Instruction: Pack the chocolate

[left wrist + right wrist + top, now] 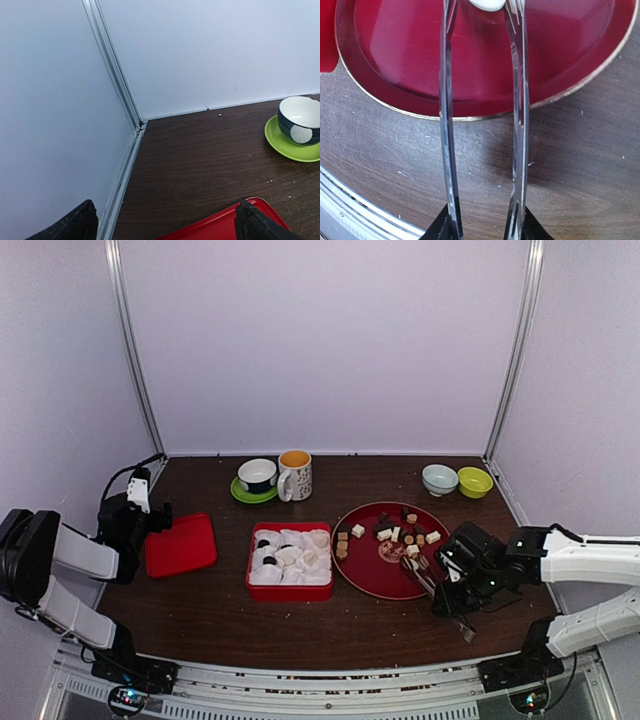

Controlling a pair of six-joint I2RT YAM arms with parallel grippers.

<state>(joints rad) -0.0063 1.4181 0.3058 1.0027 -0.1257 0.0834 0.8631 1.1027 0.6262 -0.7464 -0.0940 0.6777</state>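
Left end effector [166, 223] gapes wide and empty beside the lid [180, 545]. To its right, the box [290, 592] has perhaps two cups [290, 555] filled, so packing looks barely begun. Most chocolate [400, 535] lies on the plate [352, 572] ahead of the right end effector [482, 227], which is clamped on tongs [447, 125] pinching a cream piece [487, 4].

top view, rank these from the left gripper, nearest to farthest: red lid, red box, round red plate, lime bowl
1. red lid, right beside the left gripper
2. red box, table centre
3. round red plate, right of centre
4. lime bowl, far right back
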